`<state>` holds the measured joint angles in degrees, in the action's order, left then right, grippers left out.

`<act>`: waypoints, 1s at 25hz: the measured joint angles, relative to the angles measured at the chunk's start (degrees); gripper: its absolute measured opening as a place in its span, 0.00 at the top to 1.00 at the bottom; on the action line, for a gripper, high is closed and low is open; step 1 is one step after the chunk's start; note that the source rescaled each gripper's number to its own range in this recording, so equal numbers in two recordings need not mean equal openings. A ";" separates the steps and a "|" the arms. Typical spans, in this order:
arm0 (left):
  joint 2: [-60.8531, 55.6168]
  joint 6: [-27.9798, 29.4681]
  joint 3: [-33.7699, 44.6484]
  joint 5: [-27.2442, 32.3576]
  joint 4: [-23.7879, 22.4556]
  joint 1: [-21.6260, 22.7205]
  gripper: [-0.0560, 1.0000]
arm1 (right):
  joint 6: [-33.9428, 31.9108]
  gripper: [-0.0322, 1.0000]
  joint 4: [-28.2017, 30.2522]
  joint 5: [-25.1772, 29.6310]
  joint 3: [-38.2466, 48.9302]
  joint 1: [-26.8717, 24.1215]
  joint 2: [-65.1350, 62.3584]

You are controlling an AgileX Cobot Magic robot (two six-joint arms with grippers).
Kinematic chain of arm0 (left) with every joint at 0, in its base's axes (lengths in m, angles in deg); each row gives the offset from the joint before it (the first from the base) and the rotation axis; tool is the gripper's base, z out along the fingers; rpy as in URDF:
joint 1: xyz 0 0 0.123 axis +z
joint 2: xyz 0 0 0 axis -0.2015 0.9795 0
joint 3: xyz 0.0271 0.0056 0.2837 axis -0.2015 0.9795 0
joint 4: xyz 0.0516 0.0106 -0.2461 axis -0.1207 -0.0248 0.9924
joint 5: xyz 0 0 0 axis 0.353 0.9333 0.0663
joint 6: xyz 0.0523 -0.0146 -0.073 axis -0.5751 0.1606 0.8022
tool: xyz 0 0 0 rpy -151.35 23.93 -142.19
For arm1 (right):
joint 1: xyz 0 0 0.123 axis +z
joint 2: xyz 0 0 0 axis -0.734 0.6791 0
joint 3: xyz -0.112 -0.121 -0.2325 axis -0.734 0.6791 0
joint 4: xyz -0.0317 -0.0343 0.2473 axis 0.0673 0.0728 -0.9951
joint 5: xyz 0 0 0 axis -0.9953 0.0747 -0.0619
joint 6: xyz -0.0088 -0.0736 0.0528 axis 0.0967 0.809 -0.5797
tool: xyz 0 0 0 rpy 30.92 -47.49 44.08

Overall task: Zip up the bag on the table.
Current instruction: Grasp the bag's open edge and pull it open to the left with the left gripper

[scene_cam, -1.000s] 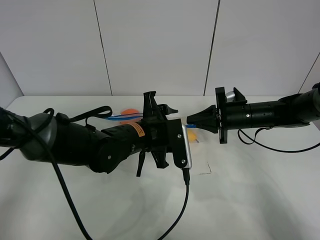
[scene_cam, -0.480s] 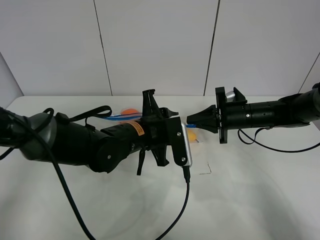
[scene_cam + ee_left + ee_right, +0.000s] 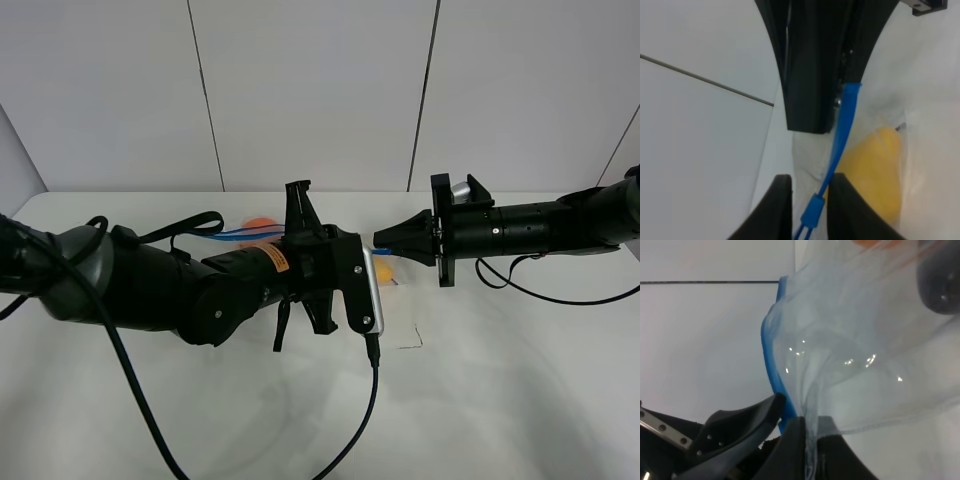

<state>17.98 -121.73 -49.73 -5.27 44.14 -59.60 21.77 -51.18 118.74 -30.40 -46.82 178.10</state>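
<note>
The clear bag [image 3: 398, 310] lies on the white table [image 3: 500, 400], mostly hidden behind my left arm. Its blue seal strip [image 3: 250, 234] runs between the two grippers. My right gripper [image 3: 384, 243] is shut on the bag's end by the strip; the right wrist view shows its fingers [image 3: 810, 422] pinching crinkled plastic [image 3: 860, 365] beside the strip [image 3: 771, 360]. My left gripper [image 3: 332, 232] holds the strip; the left wrist view shows its fingers [image 3: 811, 181] closed around the blue slider [image 3: 812, 215] on the strip [image 3: 842, 140]. A yellow fruit [image 3: 875, 170] lies under the plastic.
An orange fruit [image 3: 260, 222] shows behind my left arm and a yellow one [image 3: 386, 270] under the right gripper. A black cable [image 3: 365, 420] hangs from the left wrist over the front of the table. White wall panels stand behind.
My left gripper has partly closed without moving from its place. The right arm has not moved.
</note>
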 joint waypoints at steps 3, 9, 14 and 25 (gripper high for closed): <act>0.00 0.00 0.00 0.30 0.00 0.00 0.90 | 0.00 0.97 -0.16 0.00 0.00 0.00 0.00; 0.00 0.00 0.00 0.66 0.00 0.00 0.95 | 0.00 0.97 -0.16 0.00 0.00 0.00 0.00; 0.00 -0.61 0.00 0.77 0.00 0.00 0.95 | 0.00 0.97 -0.16 0.00 0.00 0.00 0.00; -0.05 -7.84 1.57 -0.13 2.48 6.01 0.95 | 0.00 0.97 -1.26 -0.70 0.00 0.00 0.00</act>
<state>17.93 -129.57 -48.16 -5.41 46.62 -53.59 21.77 -52.44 118.04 -30.40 -46.82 178.10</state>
